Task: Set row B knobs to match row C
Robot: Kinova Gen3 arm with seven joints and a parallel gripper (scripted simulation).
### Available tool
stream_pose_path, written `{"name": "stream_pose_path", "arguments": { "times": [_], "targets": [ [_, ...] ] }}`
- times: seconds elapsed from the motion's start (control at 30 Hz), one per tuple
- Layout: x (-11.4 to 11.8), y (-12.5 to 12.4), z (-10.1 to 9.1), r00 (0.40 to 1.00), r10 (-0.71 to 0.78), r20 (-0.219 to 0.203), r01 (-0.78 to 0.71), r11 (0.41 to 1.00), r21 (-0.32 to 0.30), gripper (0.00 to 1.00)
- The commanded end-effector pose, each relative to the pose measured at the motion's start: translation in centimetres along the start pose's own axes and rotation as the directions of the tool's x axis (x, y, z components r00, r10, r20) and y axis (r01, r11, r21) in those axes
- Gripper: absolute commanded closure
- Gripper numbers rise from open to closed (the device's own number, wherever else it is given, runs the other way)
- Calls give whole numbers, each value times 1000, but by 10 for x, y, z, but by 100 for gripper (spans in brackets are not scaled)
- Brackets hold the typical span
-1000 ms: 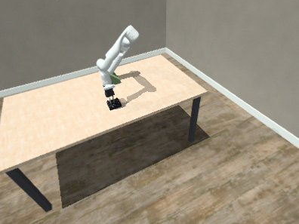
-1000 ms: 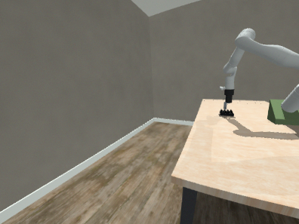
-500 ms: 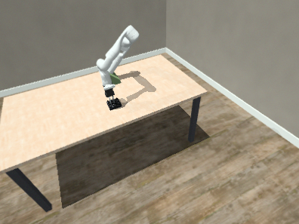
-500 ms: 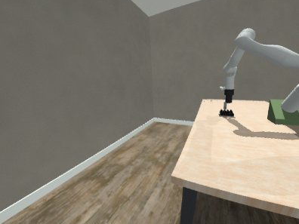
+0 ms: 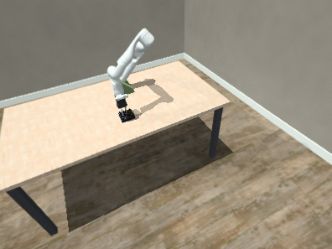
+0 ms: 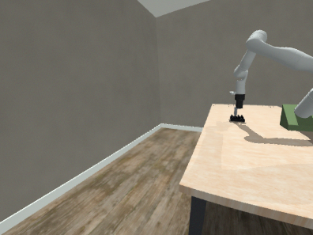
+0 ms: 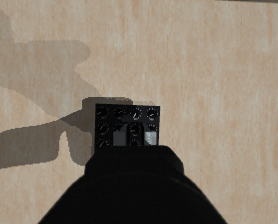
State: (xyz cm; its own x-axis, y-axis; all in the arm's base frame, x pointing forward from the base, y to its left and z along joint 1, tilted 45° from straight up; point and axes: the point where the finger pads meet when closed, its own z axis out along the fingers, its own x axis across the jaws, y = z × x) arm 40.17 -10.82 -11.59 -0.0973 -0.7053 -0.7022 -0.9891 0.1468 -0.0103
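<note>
"What's the table [image 5: 84, 129] [image 6: 245, 157] [image 7: 225, 90] like?"

"Pale wood grain, on dark legs. In the top view, the black knob box [image 5: 127, 116] [image 6: 237, 119] [image 7: 98, 120] sits on it."

"And the green block [image 5: 127, 88] [image 6: 292, 115]?"

"On the wood as well, roughly at twelve o'clock from the box, well apart."
</note>
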Motion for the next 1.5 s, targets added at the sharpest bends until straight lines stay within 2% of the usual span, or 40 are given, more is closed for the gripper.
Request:
{"name": "stream_pose_path", "arguments": {
  "times": [0.0, 0.37, 1.47],
  "targets": [
    [0, 0, 2, 1000, 0, 0, 0, 1000, 0, 54],
    [0, 0, 9, 1000, 0, 0, 0, 1000, 0, 54],
    [0, 0, 10, 1000, 0, 0, 0, 1000, 0, 54]
  ]
}}
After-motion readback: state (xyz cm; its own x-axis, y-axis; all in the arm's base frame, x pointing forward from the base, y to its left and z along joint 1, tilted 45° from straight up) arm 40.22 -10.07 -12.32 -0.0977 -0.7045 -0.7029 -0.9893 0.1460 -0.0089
